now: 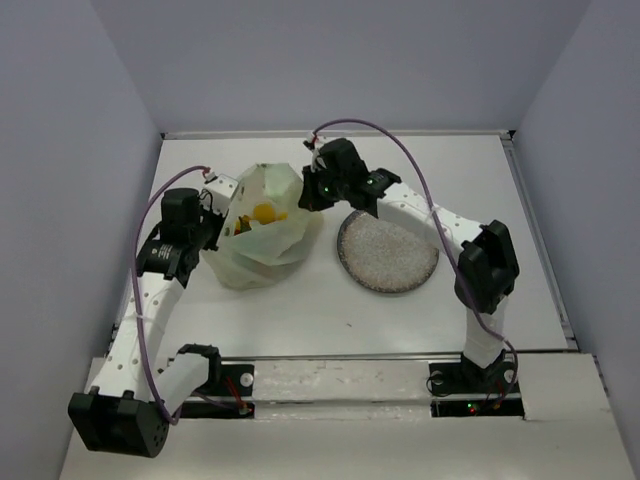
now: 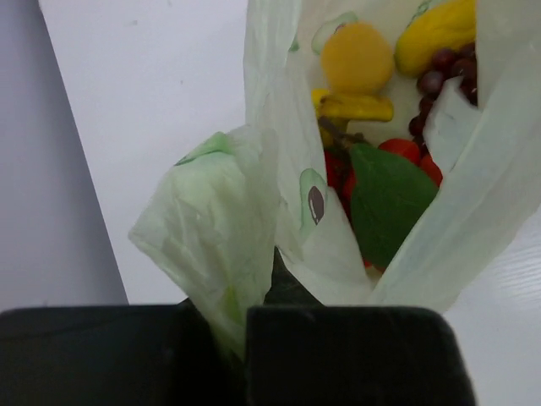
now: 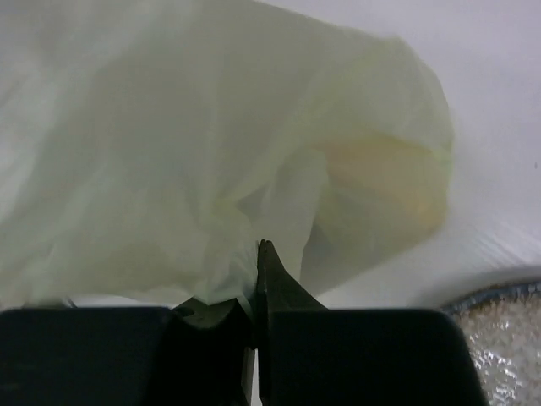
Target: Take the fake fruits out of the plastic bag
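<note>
The pale yellow-green plastic bag [image 1: 262, 240] stands open on the table between both arms. In the left wrist view its mouth shows the fake fruits: a round yellow-orange fruit [image 2: 357, 57], two bananas [image 2: 435, 34] [image 2: 355, 107], dark grapes [image 2: 439, 80] and red berries [image 2: 406, 150] with a green leaf [image 2: 387, 199]. My left gripper [image 2: 245, 313] is shut on the bag's left rim [image 2: 220, 228]. My right gripper [image 3: 256, 254] is shut on a fold of the bag [image 3: 169, 152] at its far right side. Seen from above, a yellow fruit [image 1: 265, 213] shows inside, with bits of red fruit and green leaf beside it.
A speckled grey round plate [image 1: 388, 252] lies right of the bag, under the right forearm; its rim [image 3: 499, 296] shows in the right wrist view. Grey walls close the table on the left, back and right.
</note>
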Controlling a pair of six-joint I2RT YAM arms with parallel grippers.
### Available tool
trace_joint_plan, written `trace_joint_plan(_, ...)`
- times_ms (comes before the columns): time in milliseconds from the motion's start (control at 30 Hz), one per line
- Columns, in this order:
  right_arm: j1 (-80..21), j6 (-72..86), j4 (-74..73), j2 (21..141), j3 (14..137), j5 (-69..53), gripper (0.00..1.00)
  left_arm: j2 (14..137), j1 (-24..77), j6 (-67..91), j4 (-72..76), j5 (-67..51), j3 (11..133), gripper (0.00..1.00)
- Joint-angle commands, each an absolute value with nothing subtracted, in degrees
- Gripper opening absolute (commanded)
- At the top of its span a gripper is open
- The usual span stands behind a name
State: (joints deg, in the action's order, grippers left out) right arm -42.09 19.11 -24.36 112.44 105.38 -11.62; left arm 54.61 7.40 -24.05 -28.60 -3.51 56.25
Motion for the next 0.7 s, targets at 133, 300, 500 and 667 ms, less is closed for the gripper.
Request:
trace_joint_plan(133, -42.2, 24.9, -24.6, 96.6, 74.9, 1.9, 0.01, 51.2, 7.1, -27.1, -27.9, 5.5, 45.8, 0.0)
trace_joint_plan(300, -42.2, 30.1, -25.1, 89.8, 62.3, 3.4, 0.01, 45.3, 7.2, -37.9, -31.9, -1.7, 40.7, 0.0)
trace_joint_plan(500, -42.2, 30.1, -26.7, 90.4, 61.1, 0.4, 0.01, 42.1, 7.2, -46.5, -30.3, 5.1, 35.4, 0.0)
trace_joint_plan(667, -42.2, 23.1, -33.0, 95.3, 72.3, 0.5, 0.45, 44.2, 7.2, -42.9, -29.2, -2.1, 41.4, 0.0)
